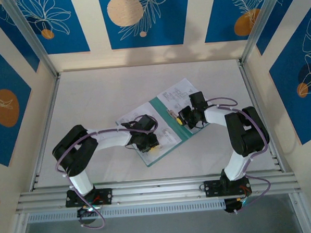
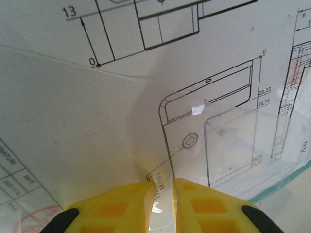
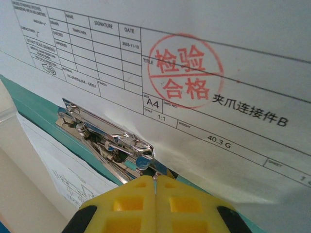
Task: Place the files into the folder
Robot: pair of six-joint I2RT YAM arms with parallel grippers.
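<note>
The teal-green folder (image 1: 161,109) lies open at the table's middle with printed white files (image 1: 178,91) on it. In the right wrist view a stamped drawing sheet (image 3: 228,63) lies over the folder's teal board (image 3: 29,104), beside its metal spring clip (image 3: 104,133). My right gripper (image 3: 155,178) is shut, its tips against the clip's lever end. My left gripper (image 2: 164,187) rests on another drawing sheet (image 2: 97,121), its yellow fingers a narrow gap apart with nothing between them. From above, the left gripper (image 1: 150,143) is on the folder's near half and the right gripper (image 1: 183,118) is at its spine. The plain cyan-blue sheet is hidden.
The folder's teal edge (image 2: 286,180) runs past the sheet's lower right corner. Another printed sheet (image 3: 63,170) lies left of the clip. Aluminium frame rails (image 1: 159,189) border the table's near edge, with patterned walls on the other sides.
</note>
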